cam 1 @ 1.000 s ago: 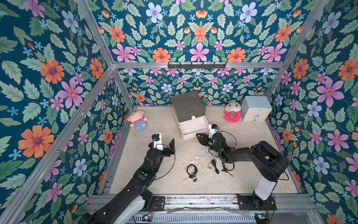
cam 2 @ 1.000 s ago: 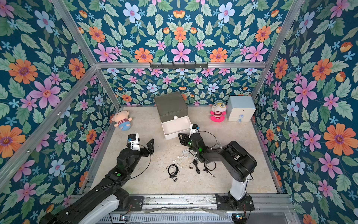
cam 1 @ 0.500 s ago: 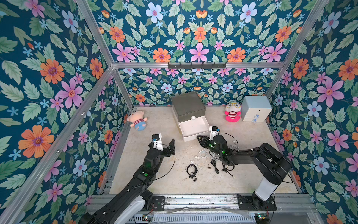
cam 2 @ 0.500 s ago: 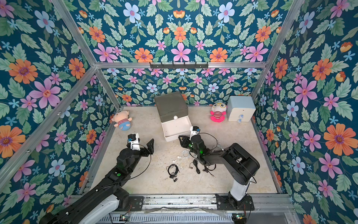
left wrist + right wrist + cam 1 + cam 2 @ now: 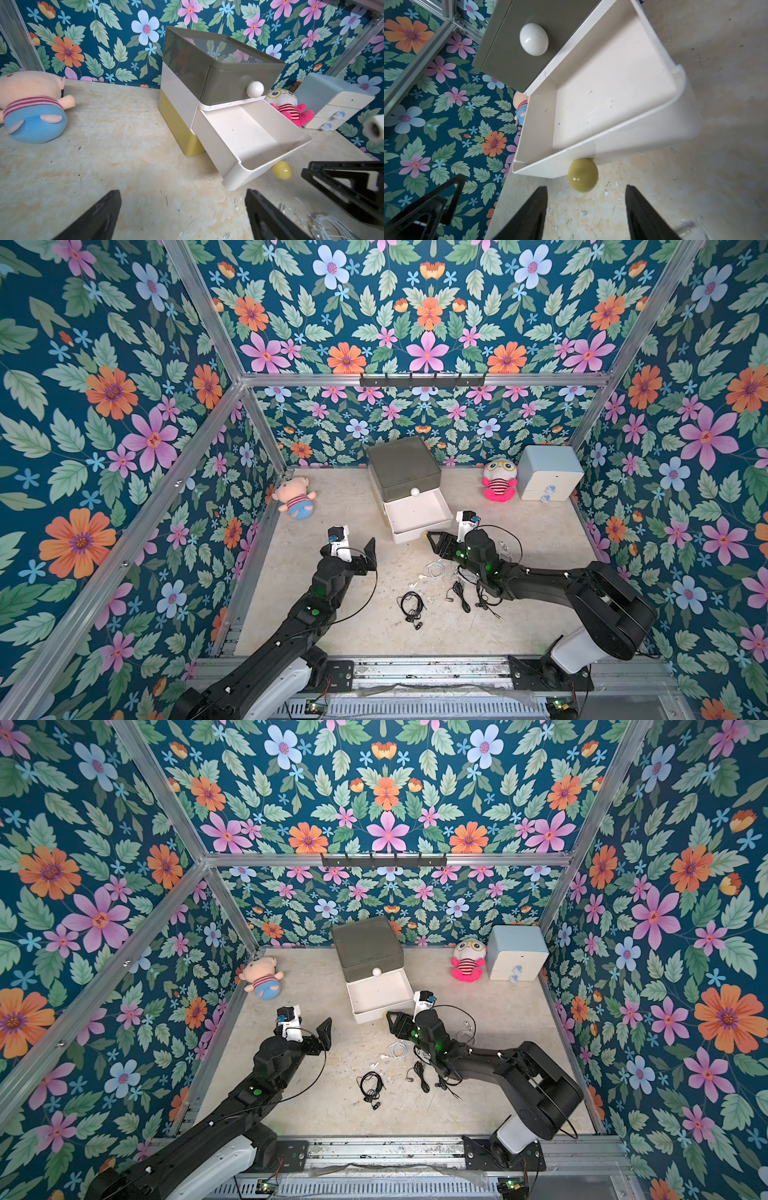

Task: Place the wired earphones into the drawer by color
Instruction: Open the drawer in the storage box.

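The drawer chest (image 5: 404, 470) stands at the back, and its white middle drawer (image 5: 417, 516) is pulled out and empty in both top views. My right gripper (image 5: 585, 190) is open just short of that drawer's yellow-green knob (image 5: 583, 175), with nothing between its fingers. A white coil of wired earphones (image 5: 434, 570) and two black coils (image 5: 411, 603) (image 5: 461, 595) lie on the floor in front of the chest. My left gripper (image 5: 182, 193) hovers wide open and empty over bare floor, left of the open drawer (image 5: 249, 135).
A pig plush (image 5: 296, 499) lies at the back left. At the back right a pink striped plush (image 5: 498, 485) sits beside a pale blue chest (image 5: 548, 477). Flowered walls close in on three sides. The right arm (image 5: 540, 585) lies low beside the cords.
My right gripper's jaws have spread apart in front of the white drawer's knob. The drawer stays pulled out, and the left arm has not moved.
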Available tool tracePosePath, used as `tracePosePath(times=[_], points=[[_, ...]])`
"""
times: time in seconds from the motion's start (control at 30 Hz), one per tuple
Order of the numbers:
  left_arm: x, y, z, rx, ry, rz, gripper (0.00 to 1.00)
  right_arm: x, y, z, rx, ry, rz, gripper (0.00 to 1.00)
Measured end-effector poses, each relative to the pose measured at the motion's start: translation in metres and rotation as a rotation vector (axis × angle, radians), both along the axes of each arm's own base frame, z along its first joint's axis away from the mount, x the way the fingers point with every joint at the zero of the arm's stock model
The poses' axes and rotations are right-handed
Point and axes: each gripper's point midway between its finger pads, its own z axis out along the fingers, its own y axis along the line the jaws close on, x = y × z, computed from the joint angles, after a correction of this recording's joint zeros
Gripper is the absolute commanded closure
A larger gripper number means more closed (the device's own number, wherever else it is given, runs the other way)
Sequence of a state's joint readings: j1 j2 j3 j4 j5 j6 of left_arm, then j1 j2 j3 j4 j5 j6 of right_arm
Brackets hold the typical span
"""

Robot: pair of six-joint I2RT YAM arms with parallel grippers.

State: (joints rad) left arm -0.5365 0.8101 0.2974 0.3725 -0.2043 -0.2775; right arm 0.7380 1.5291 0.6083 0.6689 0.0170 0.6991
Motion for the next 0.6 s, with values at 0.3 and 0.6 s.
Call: tracePosePath(times=[0.3, 0.6], points=[[0.005, -0.017, -0.015, 0.035, 0.049, -0.079, 0.01, -0.029, -0.046, 0.01, -0.132, -0.014, -0.044, 0.35], [0.003, -0.024, -0.015, 0.036, 0.036, -0.12, 0.01, -0.058, -0.092, -0.004, -0.26, 0.047, -0.089, 0.35]])
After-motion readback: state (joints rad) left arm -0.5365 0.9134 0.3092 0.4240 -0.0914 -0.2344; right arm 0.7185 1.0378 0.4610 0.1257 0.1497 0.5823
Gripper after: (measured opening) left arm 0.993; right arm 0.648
